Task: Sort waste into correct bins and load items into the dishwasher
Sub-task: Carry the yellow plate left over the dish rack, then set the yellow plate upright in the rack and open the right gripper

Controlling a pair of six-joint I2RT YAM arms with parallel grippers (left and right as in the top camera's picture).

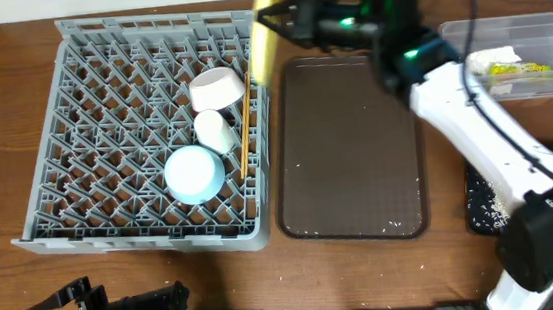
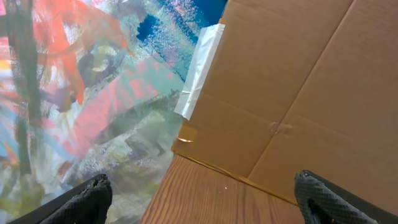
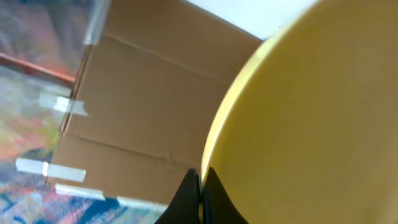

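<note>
My right gripper [image 1: 274, 17] is shut on the rim of the round yellow plate [image 1: 266, 30] and holds it on edge above the right rim of the grey dish rack [image 1: 65, 143]; the plate fills the right wrist view [image 3: 311, 124], where the fingers [image 3: 200, 186] pinch its edge. In the rack lie the pinkish-white bowl [image 1: 217, 88], the small white cup [image 1: 215, 130], the light blue bowl [image 1: 195, 173] and the chopsticks [image 1: 244, 128]. The clear tub [image 1: 546, 26] at the right holds the white napkin [image 1: 494, 58] and the yellow-green wrapper [image 1: 520, 68]. My left gripper [image 1: 78, 298] is open and empty [image 2: 199, 199].
The dark brown serving tray [image 1: 346, 149] lies between rack and tub, with a few pale crumbs along its front edge. The flat black bin [image 1: 481, 202] with crumbs sits at the right, partly under my right arm. Cardboard walls [image 2: 298, 93] stand around the table.
</note>
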